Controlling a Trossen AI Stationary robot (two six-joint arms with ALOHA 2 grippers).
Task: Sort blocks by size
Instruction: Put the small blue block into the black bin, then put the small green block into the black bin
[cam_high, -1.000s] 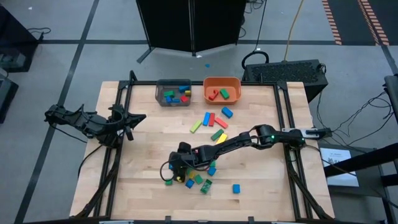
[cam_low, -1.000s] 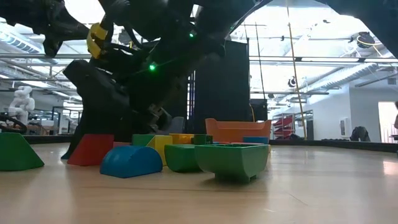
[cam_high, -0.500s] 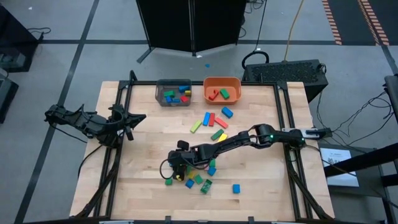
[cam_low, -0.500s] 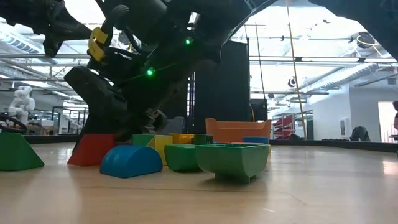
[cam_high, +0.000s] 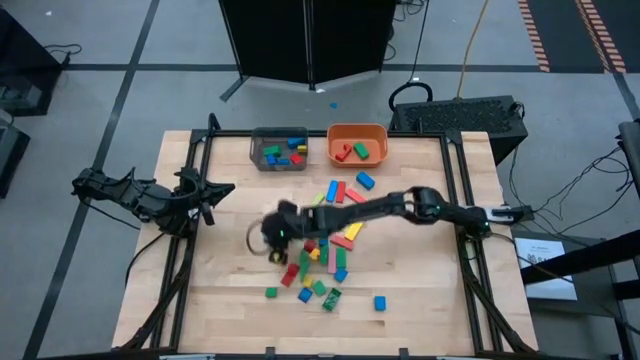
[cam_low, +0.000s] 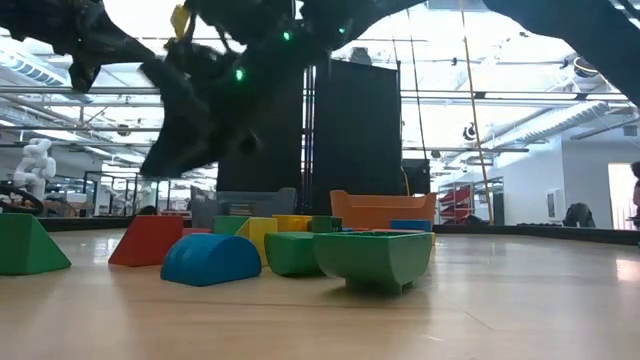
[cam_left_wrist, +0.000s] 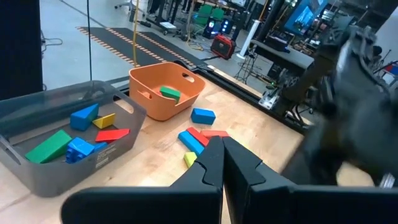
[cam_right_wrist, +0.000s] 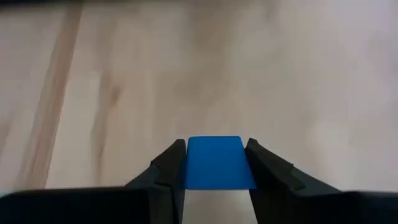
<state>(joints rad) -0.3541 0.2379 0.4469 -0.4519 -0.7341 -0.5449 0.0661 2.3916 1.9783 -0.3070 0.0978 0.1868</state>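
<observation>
A: Which step is judged to be in hand?

B: A carry. In the right wrist view a blue block (cam_right_wrist: 215, 163) is seen pinched between the two fingers (cam_right_wrist: 166, 168) of the right tool (cam_right_wrist: 216, 171), with bare table (cam_right_wrist: 124, 74) beneath it. In the high view that tool (cam_high: 272, 229) is found over the middle of the table, just beyond the scatter of loose blocks (cam_high: 316, 270)

A: And the other arm?

B: The left tool (cam_left_wrist: 222, 163) is held with its fingers pressed together, empty, parked at the table's left edge (cam_high: 203, 193)

A: What is called for next?

B: Probably a swing to the far edge, where the grey bin (cam_high: 279, 150) and the orange bin (cam_high: 357, 143) are set side by side, then a release over whichever one suits the block's size. The grip should be kept firm, and the rim must be cleared before release

A: What is hidden or hard to make out?

B: In the high view the tool is blurred, so the held block cannot be picked out there. In the right wrist view only one face of it is shown, so cube or bar cannot be told. In the low view the arm is a dark smear overhead, and the bins are partly masked by the near blocks. Which bin takes which size cannot be settled with confidence
</observation>
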